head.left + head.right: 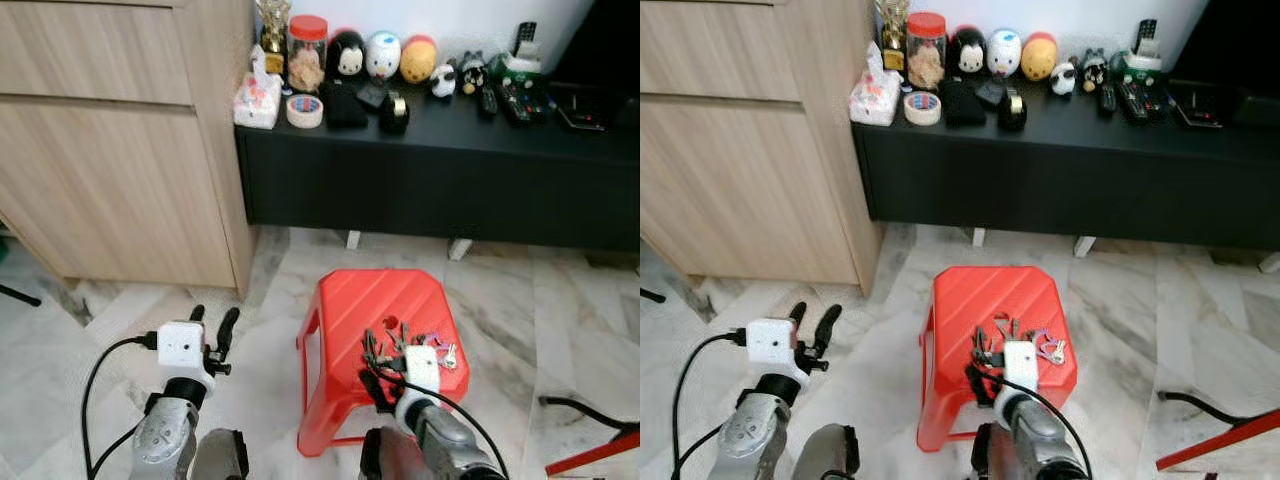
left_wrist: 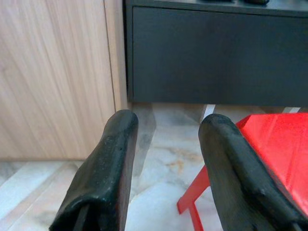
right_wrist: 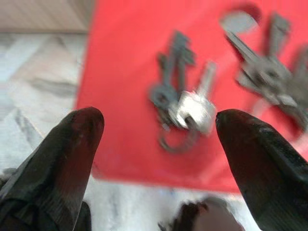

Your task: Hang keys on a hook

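A red plastic stool stands on the marble floor in front of me. Two bunches of keys lie on its near half: a dark bunch and, to its right, one on a purple ring. My right gripper hovers over the stool's front edge, open, its black fingers straddling the dark bunch from above. The other bunch lies beyond the right finger. To the left of the stool my left gripper is raised above the floor, open, with nothing between its fingers.
A low black console runs along the wall behind the stool, carrying toys, a tape roll, a jar and remotes. A wooden cabinet fills the left. A red and black frame lies on the floor at right.
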Robot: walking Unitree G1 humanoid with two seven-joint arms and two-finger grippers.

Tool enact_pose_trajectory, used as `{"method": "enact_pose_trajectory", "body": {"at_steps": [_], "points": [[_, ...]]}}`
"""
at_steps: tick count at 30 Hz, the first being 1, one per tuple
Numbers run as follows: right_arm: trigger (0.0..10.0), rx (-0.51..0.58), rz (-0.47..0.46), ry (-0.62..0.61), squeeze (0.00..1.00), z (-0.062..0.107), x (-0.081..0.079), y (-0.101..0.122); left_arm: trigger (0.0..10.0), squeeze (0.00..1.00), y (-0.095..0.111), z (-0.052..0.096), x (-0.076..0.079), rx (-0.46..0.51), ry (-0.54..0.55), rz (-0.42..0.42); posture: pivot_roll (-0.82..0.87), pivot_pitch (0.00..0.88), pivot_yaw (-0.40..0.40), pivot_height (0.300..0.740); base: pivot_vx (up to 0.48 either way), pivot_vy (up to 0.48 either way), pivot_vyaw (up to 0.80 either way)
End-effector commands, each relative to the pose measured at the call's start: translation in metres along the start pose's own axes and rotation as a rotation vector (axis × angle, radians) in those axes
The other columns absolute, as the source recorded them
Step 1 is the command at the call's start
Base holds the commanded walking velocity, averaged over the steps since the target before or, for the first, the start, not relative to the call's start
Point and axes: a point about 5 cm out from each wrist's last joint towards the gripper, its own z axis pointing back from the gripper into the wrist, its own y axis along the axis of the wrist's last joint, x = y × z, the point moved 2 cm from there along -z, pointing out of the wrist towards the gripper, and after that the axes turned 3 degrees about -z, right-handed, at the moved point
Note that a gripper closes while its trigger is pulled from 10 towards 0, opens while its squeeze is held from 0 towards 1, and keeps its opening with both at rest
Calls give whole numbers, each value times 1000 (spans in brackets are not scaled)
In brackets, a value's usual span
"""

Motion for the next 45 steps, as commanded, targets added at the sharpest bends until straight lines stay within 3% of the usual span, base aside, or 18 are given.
{"method": "enact_pose_trajectory", "body": {"at_steps": [1,6,11,16,29,30,31,32,33,34,37,38,45], "points": [[10000,12,17,-2,0,0,1,4,10000,0,-2,5,1,-17,-4,7,96,219,-134,626,0,0,0],[10000,28,32,19,0,-5,-7,14,10000,0,-2,13,0,-33,8,4,98,231,-141,626,0,0,0],[10000,28,31,-1,0,-7,-6,19,10000,0,-1,19,2,-45,14,12,100,249,-147,626,0,0,0],[10000,-27,57,-38,0,-6,-1,13,10000,0,-2,24,4,-59,16,15,94,259,-152,626,0,0,0],[10000,-44,20,-63,0,-5,0,9,10000,0,-1,31,3,-75,32,13,92,279,-166,626,0,0,0],[5843,-48,21,-61,0,-5,0,9,10000,0,-1,32,3,-78,33,13,92,281,-166,626,0,0,0],[5843,-49,21,-61,0,-5,0,8,10000,0,-1,33,3,-79,34,13,91,282,-167,626,0,0,0],[2941,-54,24,-60,0,-6,0,8,10000,0,-1,33,3,-80,34,13,91,282,-167,626,0,0,0],[2941,-54,24,-60,0,-6,0,8,10000,0,-1,33,3,-80,34,13,91,282,-167,626,0,0,0],[1686,-56,25,-60,0,-6,0,7,10000,0,-2,34,3,-81,34,13,91,283,-167,626,0,0,0],[941,-58,23,-60,0,-6,-1,7,10000,0,-2,35,3,-84,35,12,90,284,-168,626,0,0,0],[0,-58,22,-60,0,-6,-1,7,10000,0,-2,35,3,-85,36,11,90,284,-168,626,0,0,0],[0,-65,23,-69,0,-4,3,3,10000,0,-1,37,4,-86,37,8,85,287,-170,626,0,0,0]]}}
